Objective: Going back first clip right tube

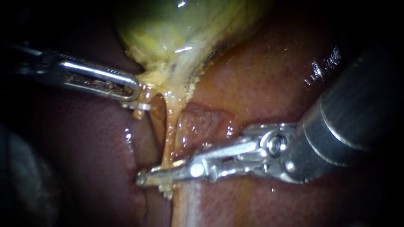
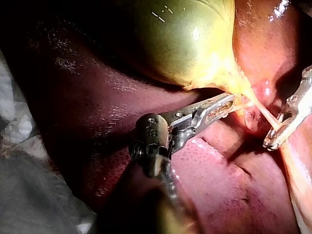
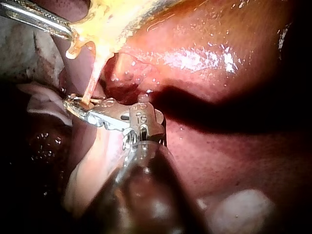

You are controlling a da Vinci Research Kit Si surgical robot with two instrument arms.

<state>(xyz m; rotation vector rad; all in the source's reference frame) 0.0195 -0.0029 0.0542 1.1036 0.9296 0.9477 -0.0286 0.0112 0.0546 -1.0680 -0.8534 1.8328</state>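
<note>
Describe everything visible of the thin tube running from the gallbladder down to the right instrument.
The thin tube is a pale yellow-orange, glistening strand, stretched taut and nearly straight. Its upper end widens into the gallbladder's yellowish neck, beside where the left instrument grips that tissue. Its lower end is clamped by the right instrument, over the liver. Whether it carries a clip cannot be told.

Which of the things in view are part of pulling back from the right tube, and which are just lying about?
In the job:
right instrument, lying across the right tube
left instrument, jaws shut on the neck of the gallbladder

Just there:
liver
pale cloth at the scene's edge, left wrist view
</note>
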